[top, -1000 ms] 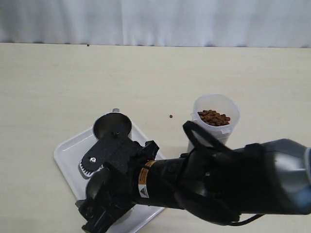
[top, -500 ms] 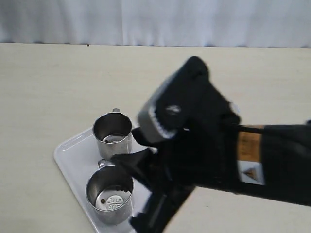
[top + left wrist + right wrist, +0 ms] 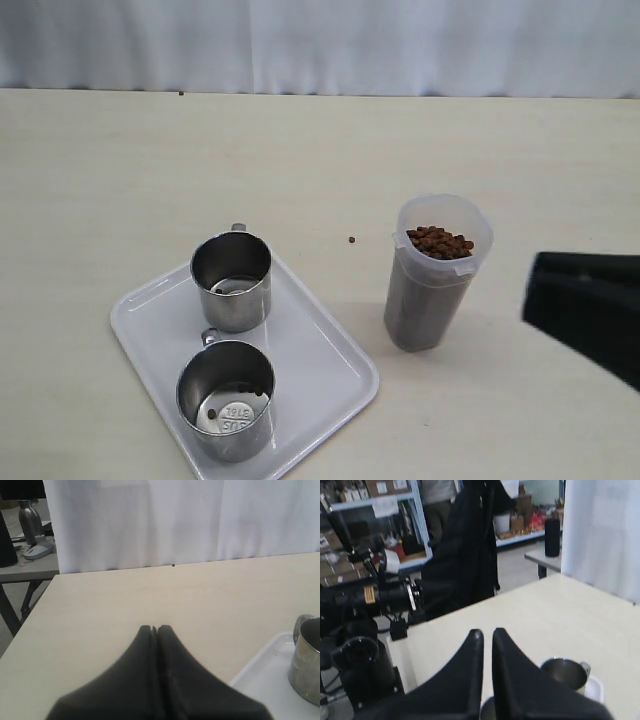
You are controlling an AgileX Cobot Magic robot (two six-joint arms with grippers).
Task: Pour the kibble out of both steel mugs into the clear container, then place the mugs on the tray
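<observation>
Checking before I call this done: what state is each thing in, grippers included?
Far steel mug: upright on the tray, a pellet or two inside.
Near steel mug: upright on the tray, a few pellets inside.
Clear container: upright on the table, kibble almost to the rim.
Tray: flat on the table, carrying both mugs.
Stray pellet: loose on the table.
Left gripper: jaws shut, empty.
Right gripper: jaws slightly open, empty.
</observation>
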